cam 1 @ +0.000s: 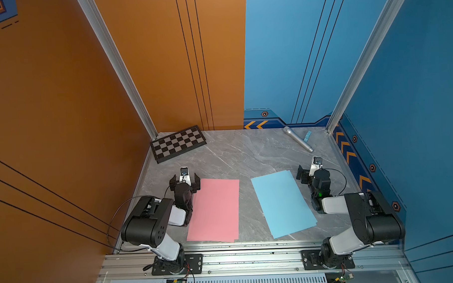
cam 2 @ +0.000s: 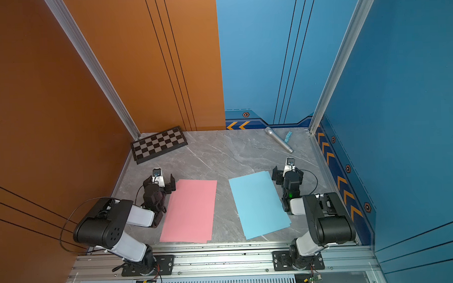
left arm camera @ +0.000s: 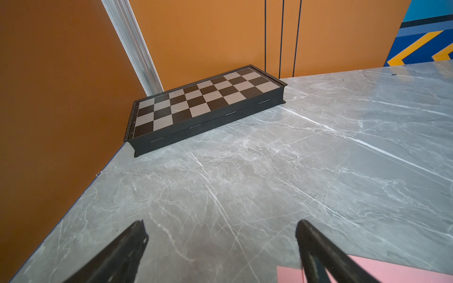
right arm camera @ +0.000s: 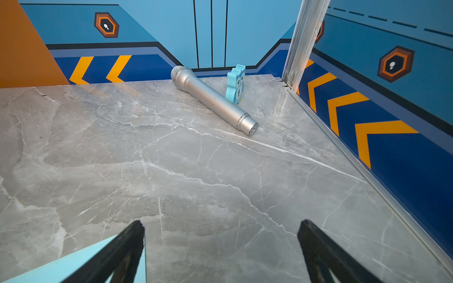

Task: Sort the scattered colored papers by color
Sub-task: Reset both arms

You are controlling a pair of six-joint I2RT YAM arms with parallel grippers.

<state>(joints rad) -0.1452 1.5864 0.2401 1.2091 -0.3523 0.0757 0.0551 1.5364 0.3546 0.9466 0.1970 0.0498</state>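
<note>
Chessboard (cam 1: 178,143), mic (cam 1: 298,139), blue block (cam 1: 308,136)

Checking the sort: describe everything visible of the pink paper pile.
The pink paper pile is thin, plain rectangular sheets stacked flat on the grey marble table, edges slightly fanned at the near end. Its far corner lies by the open left gripper; contact is unclear. The blue paper pile lies apart.

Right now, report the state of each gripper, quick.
Left gripper: open, holding nothing.
Right gripper: open, holding nothing.
</note>
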